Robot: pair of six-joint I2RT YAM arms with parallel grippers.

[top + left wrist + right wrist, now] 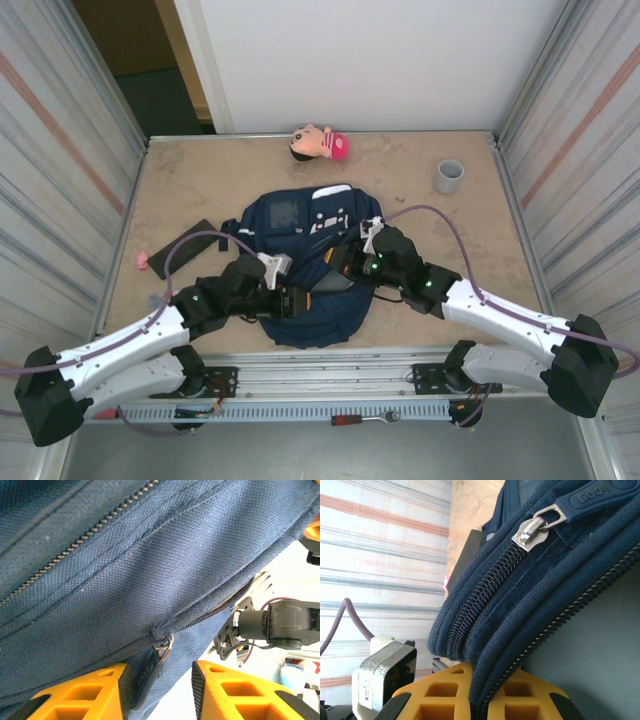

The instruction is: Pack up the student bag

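- At the open mouth of the student bag (300, 215), the right gripper (480, 697) is pinched tight on a piped seam.
- Left gripper (159, 695) gaping, jaws astride the zip pull (161, 649) (fabric crowding in).
- My call: centre that pull in the jaws, keep the seam taut, then drag.
- Bag lies in the middle of the table (200, 180); doll (320, 143) and grey cup (449, 176) far back, corrugated walls (60, 150) around.

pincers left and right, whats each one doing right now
left pincer: open, astride the student bag zip pull
right pincer: shut on the student bag's edge
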